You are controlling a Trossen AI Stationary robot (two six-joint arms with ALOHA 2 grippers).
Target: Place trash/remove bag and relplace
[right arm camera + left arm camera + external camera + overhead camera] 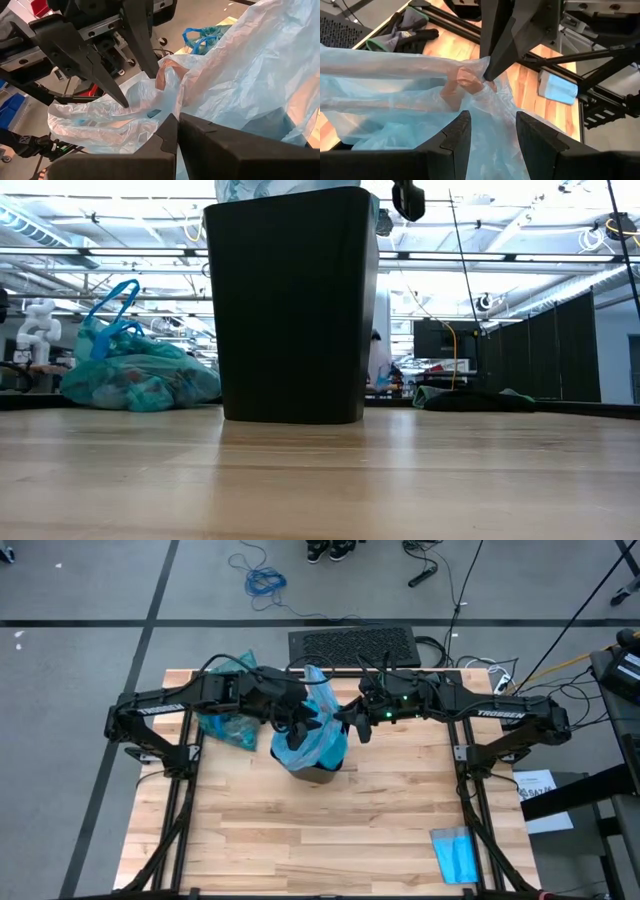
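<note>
A black bin (pixel 322 776) stands upright mid-table, with the sky-blue bag (pixel 312 735) draped over its top. The tied dark teal bag (pixel 228 726) lies on the table to the bin's left, also in the low view (pixel 135 380). My right gripper (pixel 488 75) is shut on the sky-blue bag above the bin. My left gripper (pixel 490 122) is open, its fingers spread over the bag's film opposite the right gripper. The trash shows through the film of the tied teal bag. My left gripper comes at the bag from the table's left, slanting down. One fingertip (pixel 121 101) sits at a fold of the film; I cannot tell whether it touches. Nothing is pinched between its fingers. My right gripper pinches a bunched part of the bag's upper film (pixel 479 79) between its two fingertips, coming from the table's right and slanting down. The film spreads slack from the pinch, and the bag's lower part rests over the bin.
A small blue folded cloth (pixel 456 856) lies near the table's front right corner. Black gloves (pixel 406 31) lie by the far edge. A black mat (pixel 352 644) and cables lie on the floor beyond the table. The wood in front of the bin is bare.
</note>
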